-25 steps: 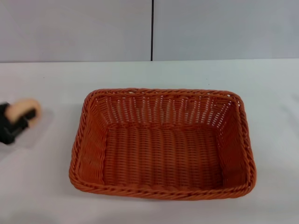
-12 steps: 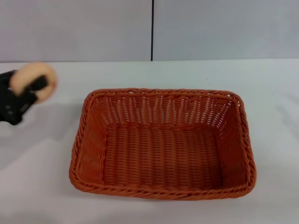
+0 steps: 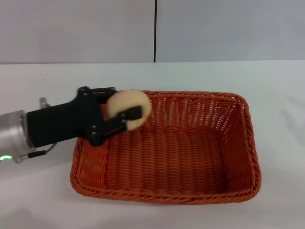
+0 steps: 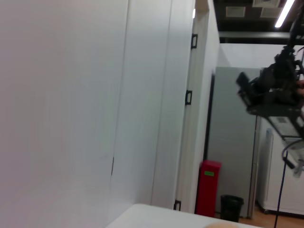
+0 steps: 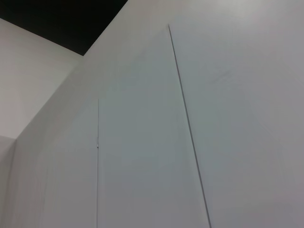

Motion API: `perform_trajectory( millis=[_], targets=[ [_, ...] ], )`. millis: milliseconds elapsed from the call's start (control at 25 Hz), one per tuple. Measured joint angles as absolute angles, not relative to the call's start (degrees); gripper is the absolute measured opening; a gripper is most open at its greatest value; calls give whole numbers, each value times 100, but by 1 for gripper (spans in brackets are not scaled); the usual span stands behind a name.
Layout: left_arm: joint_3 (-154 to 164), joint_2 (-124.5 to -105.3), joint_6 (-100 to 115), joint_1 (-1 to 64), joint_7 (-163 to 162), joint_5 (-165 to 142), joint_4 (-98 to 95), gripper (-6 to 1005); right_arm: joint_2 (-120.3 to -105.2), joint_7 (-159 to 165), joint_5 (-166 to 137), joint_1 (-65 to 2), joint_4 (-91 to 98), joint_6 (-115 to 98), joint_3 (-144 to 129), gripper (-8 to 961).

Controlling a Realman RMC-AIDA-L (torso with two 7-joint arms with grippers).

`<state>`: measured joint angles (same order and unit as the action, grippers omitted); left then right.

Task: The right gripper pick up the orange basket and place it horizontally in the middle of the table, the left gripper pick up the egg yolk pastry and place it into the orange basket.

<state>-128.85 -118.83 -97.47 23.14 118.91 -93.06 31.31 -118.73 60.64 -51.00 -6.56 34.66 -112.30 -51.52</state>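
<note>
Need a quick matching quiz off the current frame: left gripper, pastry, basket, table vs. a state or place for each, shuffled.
Things:
1. left gripper
2. egg yolk pastry
3. orange basket
4. table

States:
A. white, with the basket resting on it
B. held in the air over the basket's left rear corner
C. nothing lying in it
D. shut on the pastry

Pairs: 1-D, 2-B, 3-C, 4-A

pale tan-beige egg yolk pastry (image 3: 127,107) gripped between the matte black jaws of the left gripper (image 3: 125,113), woven orange basket (image 3: 200,157) with braided rim seen beneath those jaws, plain white table (image 3: 43,200) underneath
</note>
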Motion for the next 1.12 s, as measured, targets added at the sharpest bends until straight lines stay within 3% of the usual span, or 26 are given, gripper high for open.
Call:
perform_trajectory(
  millis=[360, 760, 1120],
  targets=[
    [-12650, -11839, -9461, 2169, 11657, -8958, 3131, 565, -11866, 6064, -5131, -600, 3458, -11281, -5060, 471],
    [-15431, -11812, -9704, 873, 11759, -8697, 3434, 828, -11887, 5956, -5134, -360, 2905, -11234, -3947, 471],
    [-16498, -11817, -9795, 51, 12733, -7692, 2724, 840, -11898, 4302, -5083, -334, 1487, -11203, -3094, 470]
  ],
)
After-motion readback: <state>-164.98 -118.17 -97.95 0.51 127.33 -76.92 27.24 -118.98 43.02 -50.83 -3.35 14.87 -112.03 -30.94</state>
